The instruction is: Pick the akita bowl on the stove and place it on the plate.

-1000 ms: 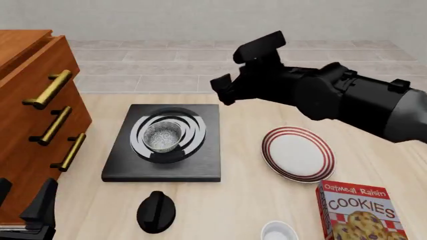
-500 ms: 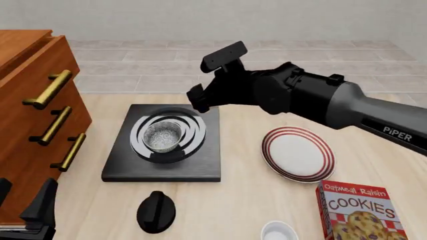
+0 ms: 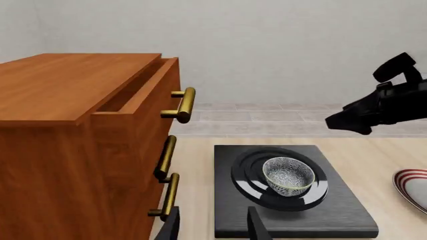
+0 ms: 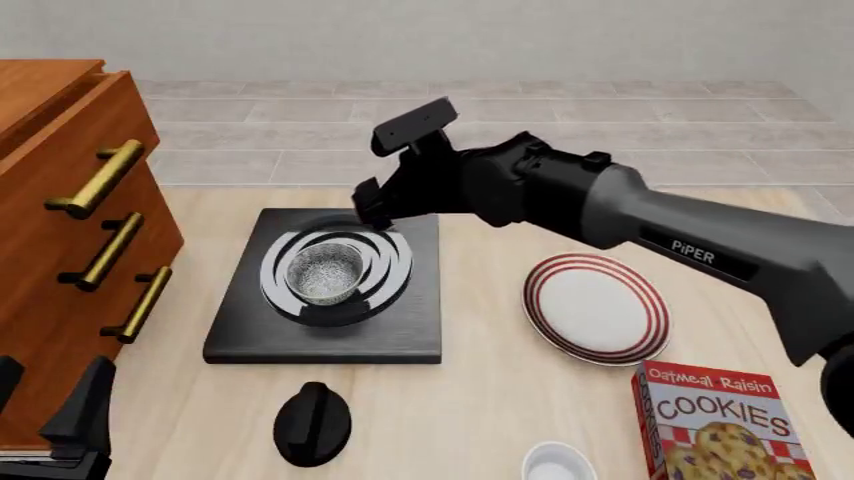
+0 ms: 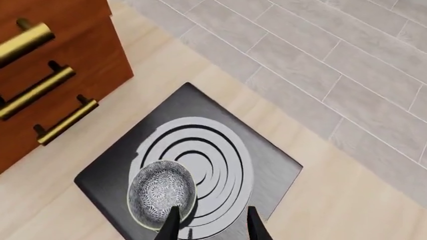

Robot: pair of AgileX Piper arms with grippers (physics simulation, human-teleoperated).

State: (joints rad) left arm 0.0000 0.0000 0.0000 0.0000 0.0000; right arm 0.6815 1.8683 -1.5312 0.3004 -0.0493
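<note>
Left gripper (image 4: 54, 425) parked low at 7 o'clock of the table (image 4: 494, 400), beside the drawers (image 4: 67, 250); fingers apart, holding nothing.

Knob (image 4: 312, 423) at 6 o'clock of the stove (image 4: 400, 335), off the likely path.

Bowl (image 4: 324, 272) upright on the burner rings, untouched, sitting toward the drawer side of the ring centre in the right wrist view (image 5: 162, 192).

Right gripper (image 4: 378, 205) above the stove's 1 o'clock corner, not over the bowl. Fingers (image 5: 172, 226) spread, nothing between them; bowl rim just beside one tip in the wrist view.

Plate (image 4: 594, 306) at 3 o'clock of the stove, well apart, bare. Cookie box (image 4: 721, 425) at 5 o'clock of the plate; small white bowl (image 4: 557, 464) at the bottom edge.

Risks, as judgement:
- Off-centre descent: one finger lands on the rim, tips or skids the bowl across the slick burner.
- Shallow pinch on a curved wall: bowl could slip out mid-carry.
- Low carry to 3 o'clock: bowl base could clip the plate rim.
- Late release: bowl ends up off-centre or rocks on the rim stripes.
</note>
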